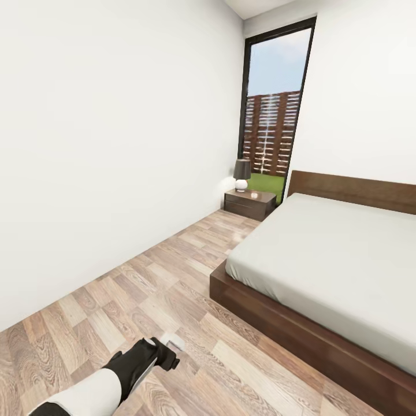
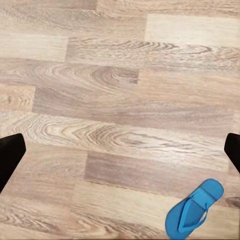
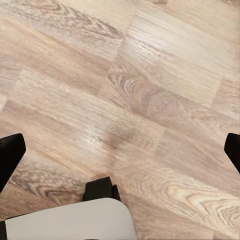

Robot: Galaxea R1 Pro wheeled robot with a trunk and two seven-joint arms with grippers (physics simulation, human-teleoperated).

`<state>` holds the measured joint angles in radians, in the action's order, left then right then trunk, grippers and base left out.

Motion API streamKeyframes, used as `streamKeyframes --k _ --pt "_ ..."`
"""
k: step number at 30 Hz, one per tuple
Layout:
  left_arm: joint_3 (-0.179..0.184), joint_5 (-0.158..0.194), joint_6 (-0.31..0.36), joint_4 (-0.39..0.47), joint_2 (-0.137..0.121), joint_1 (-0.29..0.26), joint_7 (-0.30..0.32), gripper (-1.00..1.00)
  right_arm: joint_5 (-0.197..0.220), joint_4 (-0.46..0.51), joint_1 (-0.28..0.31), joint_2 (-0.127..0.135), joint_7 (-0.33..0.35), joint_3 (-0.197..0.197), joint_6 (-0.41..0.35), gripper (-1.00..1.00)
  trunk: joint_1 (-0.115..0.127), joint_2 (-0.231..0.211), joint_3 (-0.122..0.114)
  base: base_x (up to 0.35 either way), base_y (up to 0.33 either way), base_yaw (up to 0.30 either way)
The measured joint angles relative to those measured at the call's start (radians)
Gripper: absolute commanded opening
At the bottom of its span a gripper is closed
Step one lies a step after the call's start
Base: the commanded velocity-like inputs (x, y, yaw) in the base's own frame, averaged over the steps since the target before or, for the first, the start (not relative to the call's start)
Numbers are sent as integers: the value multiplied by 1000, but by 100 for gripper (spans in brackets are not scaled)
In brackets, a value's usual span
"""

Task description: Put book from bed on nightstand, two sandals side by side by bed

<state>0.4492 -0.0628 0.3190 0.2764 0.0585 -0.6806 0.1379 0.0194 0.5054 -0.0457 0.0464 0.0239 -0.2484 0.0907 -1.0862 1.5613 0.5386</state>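
My left gripper (image 2: 120,152) hangs wide open over the wood floor (image 2: 120,90), holding nothing; one blue sandal (image 2: 194,210) lies flat near its 5 o'clock. My right gripper (image 3: 120,150) is also spread wide and empty. In head view: bed (image 1: 323,260) at 3 o'clock, nightstand (image 1: 249,203) at 1 with a lamp (image 1: 242,175).
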Motion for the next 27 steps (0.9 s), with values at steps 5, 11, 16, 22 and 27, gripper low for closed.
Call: streamKeyframes --k 5,11,16,22,27 --pt "51 -61 69 38 12 -13 7 100 0 4 0 2 0 0 3 100 0 0 0 0 0 0" --pt "67 -92 129 103 19 -18 12 100 1 44 -1 2 1 0 4 100 0 0 0 0 0 0" --pt "72 -101 162 133 29 -19 24 100 0 121 -2 -2 1 4 0 100 0 0 0 0 0 0" --pt "74 -104 191 148 37 -20 39 100 -1 301 -4 -8 1 7 -60 100 0 0 0 0 0 0" --pt "75 -104 201 152 40 -20 48 100 -1 464 -5 -10 0 12 -204 100 0 0 0 0 0 0"
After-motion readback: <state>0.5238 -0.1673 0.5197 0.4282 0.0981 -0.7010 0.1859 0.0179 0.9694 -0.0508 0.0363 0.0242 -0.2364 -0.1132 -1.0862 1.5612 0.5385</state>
